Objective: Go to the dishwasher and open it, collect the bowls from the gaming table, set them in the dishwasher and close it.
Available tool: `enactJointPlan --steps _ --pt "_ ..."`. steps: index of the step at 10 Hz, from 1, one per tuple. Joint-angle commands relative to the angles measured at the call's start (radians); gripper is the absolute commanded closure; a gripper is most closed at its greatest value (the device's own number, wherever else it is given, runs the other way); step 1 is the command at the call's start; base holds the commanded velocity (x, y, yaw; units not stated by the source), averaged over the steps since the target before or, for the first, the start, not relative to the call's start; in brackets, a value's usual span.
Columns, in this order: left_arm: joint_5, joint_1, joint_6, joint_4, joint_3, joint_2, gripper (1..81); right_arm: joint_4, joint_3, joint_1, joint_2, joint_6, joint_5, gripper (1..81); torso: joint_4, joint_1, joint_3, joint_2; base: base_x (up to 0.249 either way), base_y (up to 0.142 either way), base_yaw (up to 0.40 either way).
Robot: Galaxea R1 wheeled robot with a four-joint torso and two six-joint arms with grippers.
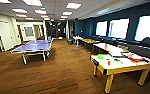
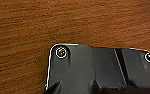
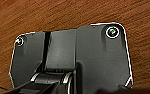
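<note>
The gaming table [image 1: 127,69], a glossy white top with yellow edging and legs, stands at the right of the head view, close by. A lime-green bowl [image 1: 100,56] sits on its near left corner. Beside the bowl lie a small orange thing [image 1: 109,62] and several flat coloured items [image 1: 137,59]. The dishwasher is out of view. Both wrist views look down past my arms' dark plates onto the brown wood floor [image 2: 41,25] [image 3: 21,15].
A blue table-tennis table [image 1: 36,46] stands at the left middle. Wooden-topped tables [image 1: 106,46] line the dark blue window wall on the right, with a dark bin [image 1: 70,41] beyond. White doors [image 1: 4,35] are on the left. Wood floor [image 1: 66,67] runs between the tables.
</note>
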Motion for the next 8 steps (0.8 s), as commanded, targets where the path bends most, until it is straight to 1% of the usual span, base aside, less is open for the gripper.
enactJointPlan --steps 1,8 --pt "0.036 -0.067 -0.002 0.000 -0.005 -0.008 1.0 -0.002 0.001 0.062 0.002 0.000 -0.046 1.0 0.000 0.000 0.000 0.000 0.216 0.000 0.000" --pt "0.036 -0.067 -0.002 0.002 -0.005 -0.008 1.0 -0.001 0.001 0.061 0.002 0.000 -0.046 1.0 0.000 0.000 0.000 0.000 0.216 0.000 0.000"
